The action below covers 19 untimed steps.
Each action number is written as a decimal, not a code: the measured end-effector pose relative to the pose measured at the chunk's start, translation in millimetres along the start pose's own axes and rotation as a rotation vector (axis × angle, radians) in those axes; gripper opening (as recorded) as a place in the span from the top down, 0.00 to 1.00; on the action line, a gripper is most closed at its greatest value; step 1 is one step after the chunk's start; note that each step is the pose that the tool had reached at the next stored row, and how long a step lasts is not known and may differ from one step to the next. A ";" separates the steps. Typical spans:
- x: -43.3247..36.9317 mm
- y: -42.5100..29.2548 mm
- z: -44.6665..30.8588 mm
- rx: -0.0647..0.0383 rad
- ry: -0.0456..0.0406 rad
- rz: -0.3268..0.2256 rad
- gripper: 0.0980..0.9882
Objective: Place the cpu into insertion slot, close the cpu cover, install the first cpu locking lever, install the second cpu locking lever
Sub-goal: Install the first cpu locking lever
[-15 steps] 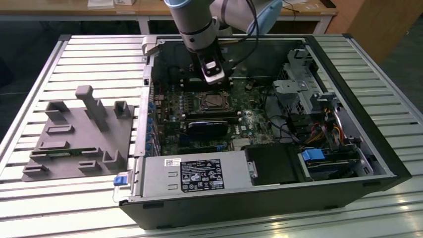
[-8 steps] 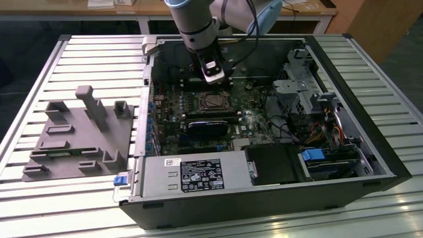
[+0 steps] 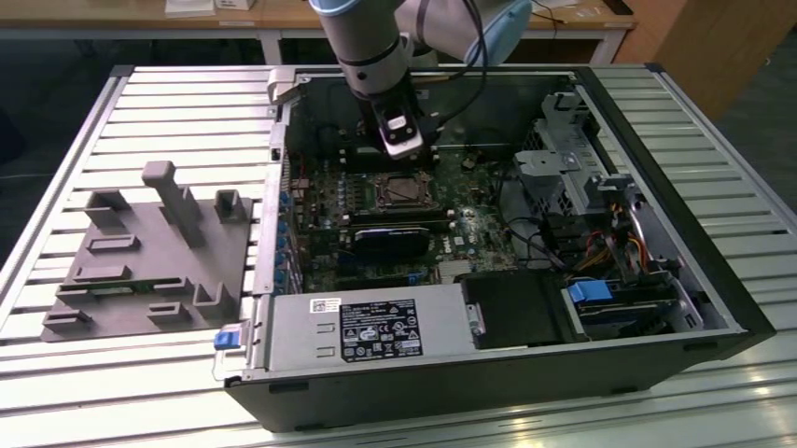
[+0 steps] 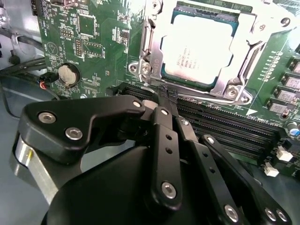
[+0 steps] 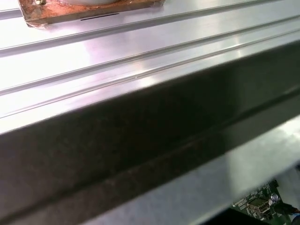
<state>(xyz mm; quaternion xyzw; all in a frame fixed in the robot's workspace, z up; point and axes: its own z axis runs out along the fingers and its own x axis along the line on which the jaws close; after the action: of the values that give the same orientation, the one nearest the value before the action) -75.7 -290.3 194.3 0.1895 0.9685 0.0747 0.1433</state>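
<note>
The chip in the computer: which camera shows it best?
The second wrist view. There the chip sits close and bright, with the metal frame lying flat around it. In the exterior view it is a small square under the arm. The first wrist view faces the case wall instead.

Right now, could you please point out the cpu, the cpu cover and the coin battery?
the cpu (image 4: 197, 44), second wrist view, middle of its pale metal top.
the cpu cover (image 4: 153, 35), second wrist view, silver frame band beside the chip.
the coin battery (image 4: 70, 74), second wrist view, centre of its round face.
</note>
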 end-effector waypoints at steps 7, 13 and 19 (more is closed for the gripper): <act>0.5 -0.5 2.0 0.009 -0.0041 0.003 1.00; 0.9 -0.9 3.7 0.015 -0.0073 0.006 1.00; 0.6 -2.0 4.0 0.018 -0.0086 0.008 1.00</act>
<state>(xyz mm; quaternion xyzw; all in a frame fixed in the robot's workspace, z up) -75.7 -291.5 190.0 0.1948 0.9678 0.0657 0.1455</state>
